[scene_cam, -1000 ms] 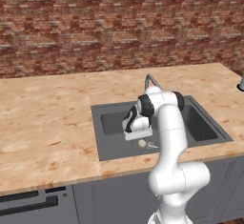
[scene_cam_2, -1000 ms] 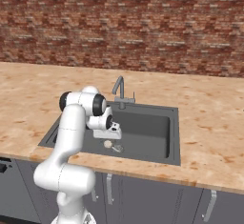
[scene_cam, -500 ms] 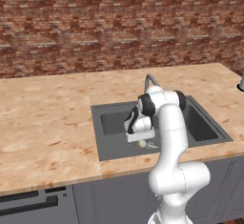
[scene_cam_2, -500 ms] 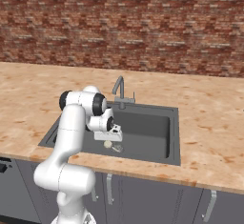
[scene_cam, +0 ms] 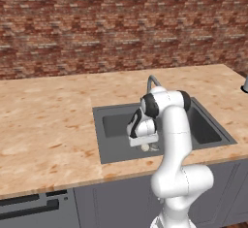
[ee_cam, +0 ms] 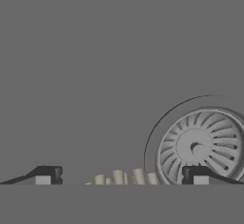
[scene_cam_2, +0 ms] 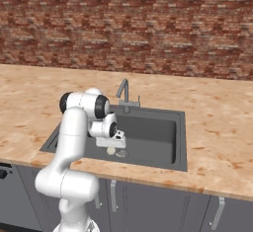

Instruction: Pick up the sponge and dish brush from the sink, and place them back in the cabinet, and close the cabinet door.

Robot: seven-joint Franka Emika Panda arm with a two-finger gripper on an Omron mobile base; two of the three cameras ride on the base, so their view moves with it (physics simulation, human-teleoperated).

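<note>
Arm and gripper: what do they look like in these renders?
Arm: glossy white rounded links with dark bands at the joints, rising from a bulbous white base; no cables or markings visible. Gripper: a white boxy hand with two small dark fingertips, each with a pale pad.

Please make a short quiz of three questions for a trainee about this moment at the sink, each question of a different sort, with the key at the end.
1. True or false: the gripper is shut on the dish brush.
2. Multiple choice: in the hand view, what lies on the sink floor next to one fingertip? A) a green sponge B) the round slotted drain C) a plate
3. Fill in: in the base views the hand hangs low inside the sink, right over the small cream ____.

Key:
1. False. The jaws stand wide open, with the cream bristles between the fingertips.
2. B
3. dish brush
</note>
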